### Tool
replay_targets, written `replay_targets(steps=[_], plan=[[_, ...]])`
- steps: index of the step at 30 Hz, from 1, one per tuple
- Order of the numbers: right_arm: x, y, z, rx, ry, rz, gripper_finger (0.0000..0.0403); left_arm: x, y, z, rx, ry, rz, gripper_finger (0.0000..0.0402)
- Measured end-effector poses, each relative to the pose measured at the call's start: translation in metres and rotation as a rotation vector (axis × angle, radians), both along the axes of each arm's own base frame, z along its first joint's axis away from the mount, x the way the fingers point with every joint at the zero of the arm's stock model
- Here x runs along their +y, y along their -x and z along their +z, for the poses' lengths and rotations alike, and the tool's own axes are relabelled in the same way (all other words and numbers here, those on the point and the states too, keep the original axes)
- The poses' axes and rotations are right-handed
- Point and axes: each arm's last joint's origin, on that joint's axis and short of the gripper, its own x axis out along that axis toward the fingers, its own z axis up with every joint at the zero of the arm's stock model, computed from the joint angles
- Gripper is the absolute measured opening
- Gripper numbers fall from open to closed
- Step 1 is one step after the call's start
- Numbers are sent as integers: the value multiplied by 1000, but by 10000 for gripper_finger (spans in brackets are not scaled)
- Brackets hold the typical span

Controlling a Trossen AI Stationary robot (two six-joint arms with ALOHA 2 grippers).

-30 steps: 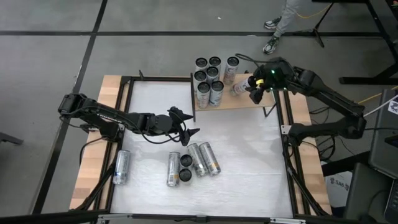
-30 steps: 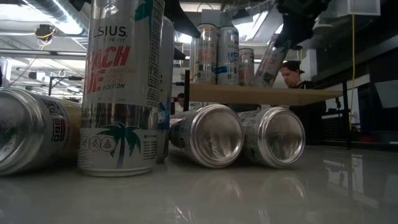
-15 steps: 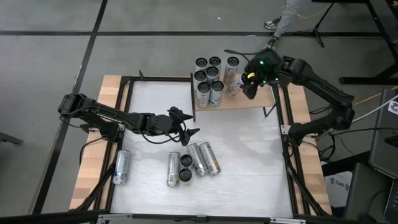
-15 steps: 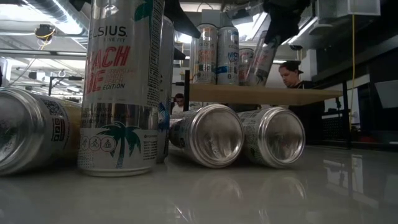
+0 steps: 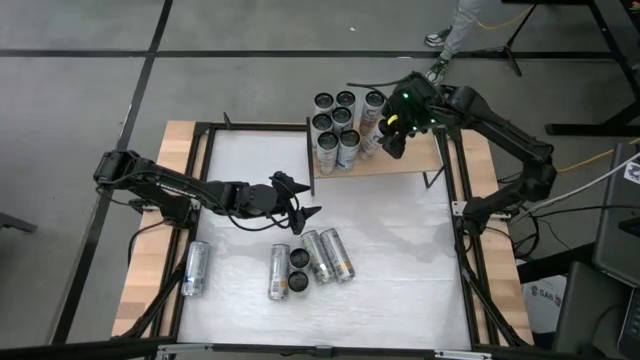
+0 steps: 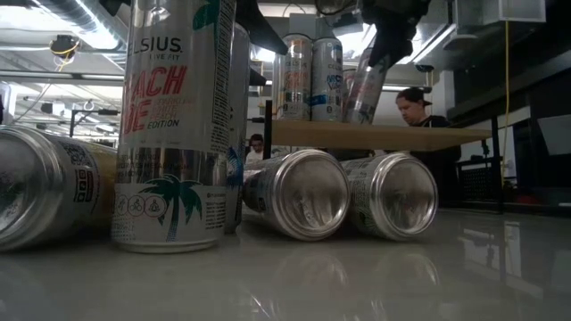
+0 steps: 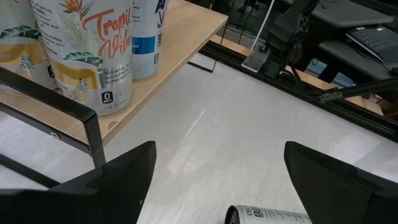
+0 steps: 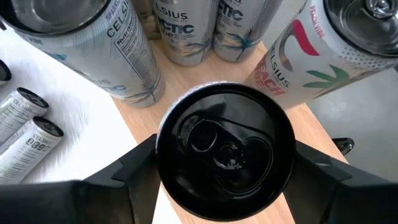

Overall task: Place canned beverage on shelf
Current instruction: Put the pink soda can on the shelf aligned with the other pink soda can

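Ideally, the right gripper, jaws clamped on a tilted Celsius can at the table's one o'clock, rights it over the shelf beside the standing cans before release, while the left gripper waits wide open, empty, near centre.

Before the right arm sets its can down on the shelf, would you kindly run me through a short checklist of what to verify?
1. Grip: the right gripper has its jaws closed on the held can from both sides. Ok.
2. Can over the shelf: in the high view the gripper sits above the board. Ok.
3. Can upright: in the low view it leans, top tilted away from the standing cans. Not ok.
4. Free spot: bare wood shows beside the group, though the held can hangs very close to the nearest one. Cannot tell.
5. Left gripper: open over the tabletop, off the shelf. Ok.
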Motion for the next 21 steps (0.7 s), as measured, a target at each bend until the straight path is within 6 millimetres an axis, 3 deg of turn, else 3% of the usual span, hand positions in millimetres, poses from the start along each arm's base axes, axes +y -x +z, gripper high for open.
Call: replay_targets(steps=[21], plan=[[7, 14, 12, 108, 9, -3, 259, 0, 0, 0, 0, 0, 0, 349]])
